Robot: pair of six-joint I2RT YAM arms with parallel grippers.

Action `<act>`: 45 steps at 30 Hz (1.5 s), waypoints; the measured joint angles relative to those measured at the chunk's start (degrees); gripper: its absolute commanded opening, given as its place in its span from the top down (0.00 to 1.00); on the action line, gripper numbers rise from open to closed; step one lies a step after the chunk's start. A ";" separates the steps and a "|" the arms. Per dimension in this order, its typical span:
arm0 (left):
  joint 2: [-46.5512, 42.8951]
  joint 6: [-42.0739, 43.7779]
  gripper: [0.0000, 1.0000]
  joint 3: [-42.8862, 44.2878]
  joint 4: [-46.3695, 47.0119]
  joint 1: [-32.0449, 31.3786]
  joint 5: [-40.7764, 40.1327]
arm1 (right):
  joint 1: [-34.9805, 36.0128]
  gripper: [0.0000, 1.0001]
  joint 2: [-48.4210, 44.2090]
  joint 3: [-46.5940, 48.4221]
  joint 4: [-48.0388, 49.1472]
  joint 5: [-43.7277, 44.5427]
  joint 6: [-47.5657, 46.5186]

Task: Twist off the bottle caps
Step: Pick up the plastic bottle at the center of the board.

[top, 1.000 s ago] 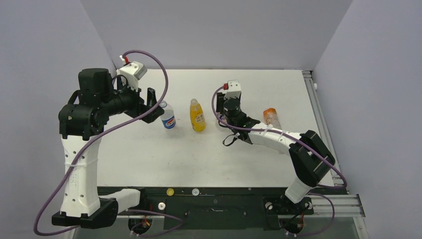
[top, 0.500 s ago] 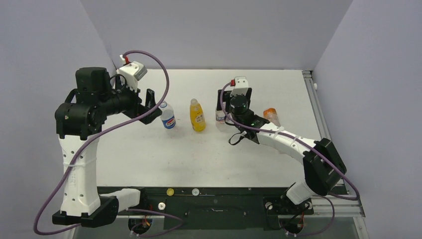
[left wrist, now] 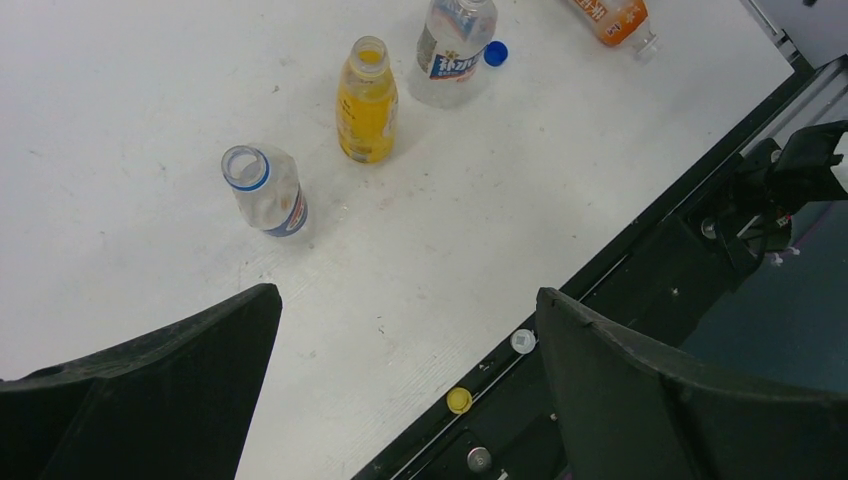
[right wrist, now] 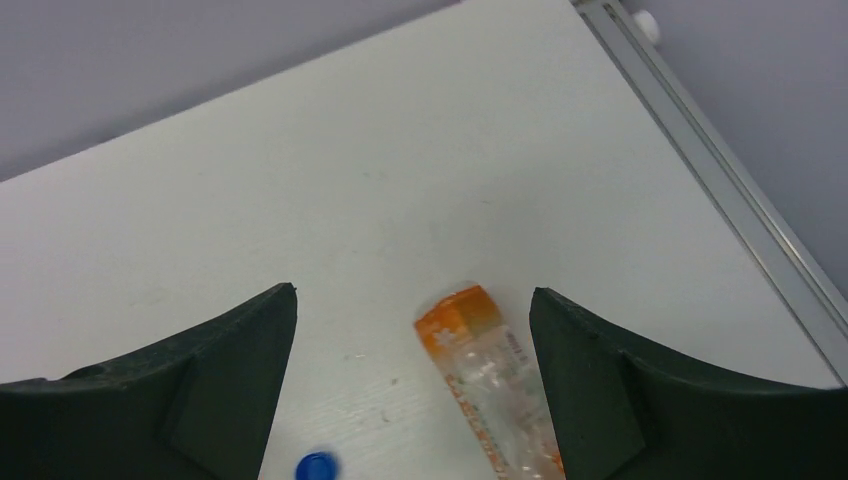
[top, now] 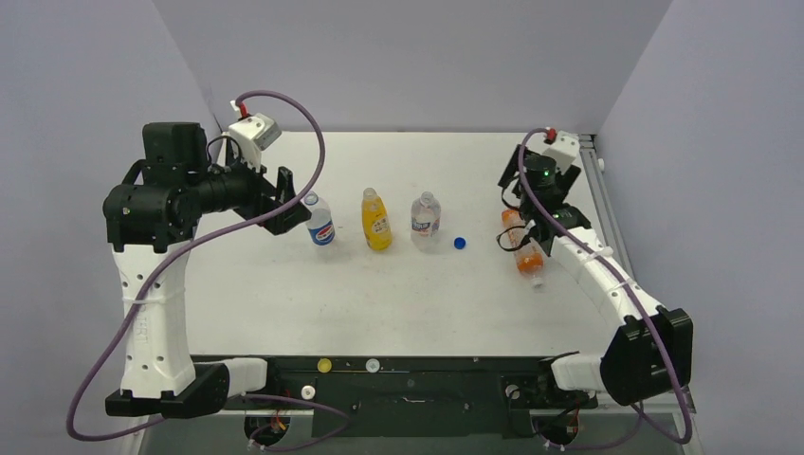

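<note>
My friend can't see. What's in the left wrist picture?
Three uncapped bottles stand on a table: a blue-labelled bottle, a yellow juice bottle, and a water bottle with a blue cap beside it. An orange bottle lies beyond. The open left hand's fingers frame the bottom.

There is a blue cap (top: 460, 243), yellow bottle (left wrist: 366, 105), orange bottle (right wrist: 478, 355)

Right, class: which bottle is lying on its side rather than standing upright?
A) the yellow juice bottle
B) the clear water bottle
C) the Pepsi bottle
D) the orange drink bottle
D: the orange drink bottle lies flat on its side, while the Pepsi bottle, the yellow juice bottle and the water bottle all stand upright.
</note>
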 measured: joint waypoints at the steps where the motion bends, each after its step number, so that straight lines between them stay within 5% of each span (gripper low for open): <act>1: 0.26 0.26 0.04 0.15 -0.24 0.04 0.42 | -2.84 0.18 0.48 -0.13 -1.73 -0.59 1.11; 6: 0.87 3.23 0.03 1.64 -3.13 0.24 4.15 | -9.68 0.18 4.31 -3.91 -6.75 -5.27 6.10; 23: 2.12 7.45 0.04 10.49 -10.05 0.24 9.79 | -12.31 0.18 12.37 -11.13 -10.19 -14.05 12.81; 29: 1.11 7.45 0.03 10.86 -10.08 -0.07 10.16 | -12.61 0.37 13.92 -13.97 -9.94 -16.33 13.90; 35: -3.76 7.13 0.03 3.98 -8.74 -2.01 10.91 | -12.57 0.70 13.70 -14.73 -8.31 -17.79 15.37; 40: -5.77 7.98 0.03 -0.07 -7.48 -6.29 12.85 | -10.86 0.67 5.20 -15.39 -11.43 -18.99 17.00; 45: -11.45 10.54 0.03 -9.25 -0.07 -8.11 13.64 | -2.82 0.55 -5.16 -2.75 -20.68 -21.44 16.28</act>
